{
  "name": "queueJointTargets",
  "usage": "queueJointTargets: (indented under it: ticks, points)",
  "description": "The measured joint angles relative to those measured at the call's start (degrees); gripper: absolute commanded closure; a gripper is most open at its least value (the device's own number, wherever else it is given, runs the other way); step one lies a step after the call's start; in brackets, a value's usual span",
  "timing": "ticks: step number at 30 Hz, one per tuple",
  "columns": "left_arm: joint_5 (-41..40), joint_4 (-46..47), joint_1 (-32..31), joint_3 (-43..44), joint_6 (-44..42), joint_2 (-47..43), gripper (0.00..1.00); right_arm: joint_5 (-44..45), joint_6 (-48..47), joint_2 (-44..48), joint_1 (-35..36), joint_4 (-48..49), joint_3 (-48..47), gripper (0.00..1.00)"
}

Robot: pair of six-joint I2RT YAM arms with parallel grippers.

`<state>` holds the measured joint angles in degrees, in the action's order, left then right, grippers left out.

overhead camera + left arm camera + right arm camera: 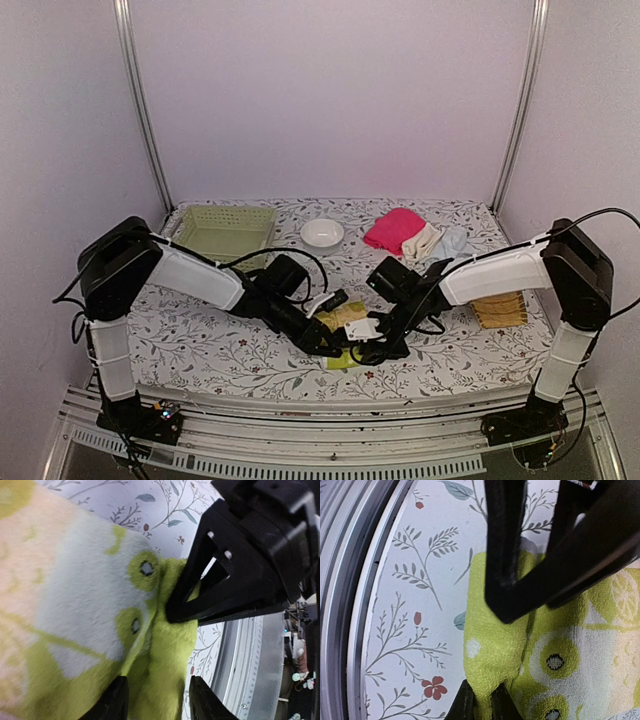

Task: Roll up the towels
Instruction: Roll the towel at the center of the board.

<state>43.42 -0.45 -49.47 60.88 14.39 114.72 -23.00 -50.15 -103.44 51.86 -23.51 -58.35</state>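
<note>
Far-left corner of the bench point(200, 340): pale green basket point(225, 232), well apart from the work. A white bowl point(322, 232) sat by the far edge, approx. mid.

Left pincer point(157, 702) hung low over the near edge, centre. Its jaws stood apart, straddling a green fold of the small yellow-green-and-cream towel point(75, 610) w/o clamping it. Prob. it had let go so as to re-grip.

That towel lay flat on the bench at mid near edge, between both arms.

Right pincer point(482, 702) met the left one tip to tip over the same green corner. Its jaws were nearly closed w/ a ridge of cloth nipped between them, prob. to hold the edge down or lift it for the first turn.

Toward the far-right corner, the pink towel point(392, 228), cream-white towel point(422, 242) and pale blue towel point(455, 240) lay bunched together, touching, none rolled.

Yellow slatted tray point(500, 310) lay by the right edge, partly under the right arm.

Hard to tell:
- From above, both wrists covered most of the small towel, so no saying whether a roll had started.
- Wrist views cropped its far edges.
- The blue towel was mostly hidden behind the cream one.
</note>
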Motion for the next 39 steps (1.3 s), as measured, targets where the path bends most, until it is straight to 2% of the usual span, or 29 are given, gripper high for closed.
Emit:
queueJointTargets:
  ticks: [6, 10, 16, 20, 24, 27, 30, 39]
  points:
    - [-10.97, 4.68, 0.26, -10.08, 1.92, -12.33, 0.44, -5.22, 0.96, -4.24, 0.24, -9.99, -6.49, 0.96]
    - [-18.1, 8.07, 0.28, -16.83, 3.54, -20.04, 0.43, -9.25, 1.79, -9.51, 0.24, -17.46, -13.25, 0.96]
    - [-33.18, 11.47, -0.98, -27.1, 4.2, -35.74, 0.42, -15.43, 2.58, -16.55, -0.5, -26.18, -21.81, 0.96]
    - [-43.87, 13.25, -6.56, -31.8, 1.68, -45.86, 0.43, -20.02, 2.54, -21.05, -2.6, -31.74, -26.43, 0.96]
    - [-51.76, 14.78, -13.57, -34.18, -2.25, -50.99, 0.46, -25.53, 2.23, -25.57, -5.03, -36.83, -30.05, 0.96]
    - [-55.04, 15.15, -17.66, -34.82, -6.01, -50.99, 0.49, -28.5, 2.03, -28.02, -6.19, -39.6, -31.8, 0.96]
    - [-55.17, 14.58, -19.45, -33.31, -10.49, -46.99, 0.5, -30.8, 1.9, -29.88, -6.88, -41.59, -33.03, 0.95]
    - [-51.47, 9.64, -21.68, -17.18, -23.8, -23.98, 0.49, -32.13, 1.95, -30.95, -7.26, -42.99, -33.86, 0.95]
